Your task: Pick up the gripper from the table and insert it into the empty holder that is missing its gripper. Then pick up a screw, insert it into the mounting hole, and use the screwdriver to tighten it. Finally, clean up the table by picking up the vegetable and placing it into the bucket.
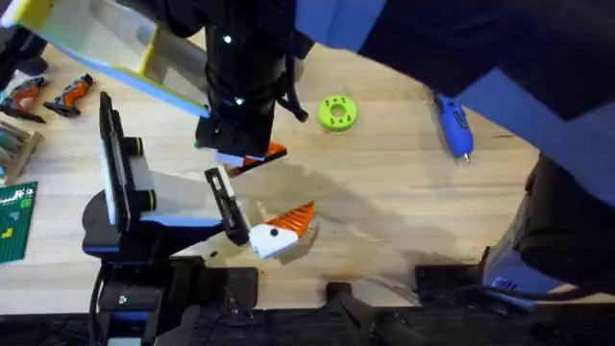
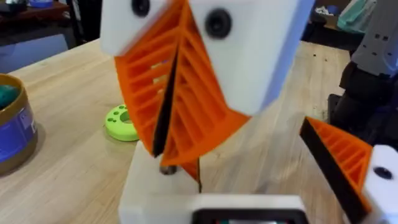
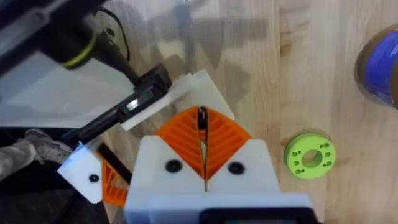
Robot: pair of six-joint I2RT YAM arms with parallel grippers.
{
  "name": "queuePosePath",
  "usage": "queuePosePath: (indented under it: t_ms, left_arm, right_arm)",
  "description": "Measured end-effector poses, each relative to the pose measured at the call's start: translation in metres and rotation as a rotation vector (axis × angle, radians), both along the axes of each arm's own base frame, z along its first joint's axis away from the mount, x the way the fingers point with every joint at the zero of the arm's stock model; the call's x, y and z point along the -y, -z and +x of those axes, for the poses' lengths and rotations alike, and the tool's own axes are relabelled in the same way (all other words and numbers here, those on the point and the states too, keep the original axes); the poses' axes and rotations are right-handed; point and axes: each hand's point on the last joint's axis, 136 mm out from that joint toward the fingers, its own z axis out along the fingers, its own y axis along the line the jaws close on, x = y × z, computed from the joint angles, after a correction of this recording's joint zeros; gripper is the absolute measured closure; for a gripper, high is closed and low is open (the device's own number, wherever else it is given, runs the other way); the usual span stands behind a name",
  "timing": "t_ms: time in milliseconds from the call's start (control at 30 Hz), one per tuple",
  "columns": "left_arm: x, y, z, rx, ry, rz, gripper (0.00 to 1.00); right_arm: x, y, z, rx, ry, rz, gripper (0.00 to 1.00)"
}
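The right gripper (image 3: 202, 134), pads pressed together on a thin dark pin (image 3: 202, 117) (probably the screw), hangs just over the white holder (image 2: 146, 190), apparently to seat it. The left gripper (image 2: 249, 186) stands spread and empty, presenting that block. The screwdriver (image 1: 455, 127) lies well apart.

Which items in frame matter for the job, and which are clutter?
Job: white angular plastic holder block; blue pen-shaped screwdriver; round blue bucket with tan rim.
Clutter: lime-green round plastic disc; small orange-and-black tools; flat green board.

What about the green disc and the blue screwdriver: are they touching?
Apart. The overhead view shows bare table between the green disc and the blue screwdriver.
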Motion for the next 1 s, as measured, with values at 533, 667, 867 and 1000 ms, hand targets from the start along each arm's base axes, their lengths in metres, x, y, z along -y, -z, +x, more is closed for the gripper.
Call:
queuePosePath:
  t_ms: [533,667,867,1000]
  left_arm:
    - [0.0,0.0,0.0,-0.004,0.0,-0.002,0.014]
    - [0.0,0.0,0.0,-0.004,0.0,-0.002,0.014]
    - [0.0,0.0,0.0,-0.004,0.0,-0.002,0.014]
    - [0.0,0.0,0.0,-0.004,0.0,-0.002,0.015]
  right_arm:
    - [-0.0039,0.0013,0.0024,0.003,0.006,0.01,0.995]
    - [-0.0043,0.0012,0.0026,0.002,0.012,0.012,0.995]
    - [-0.0039,0.0012,0.0033,-0.002,0.024,0.012,0.995]
    - [-0.0027,0.0012,0.0051,-0.006,0.03,0.014,0.995]
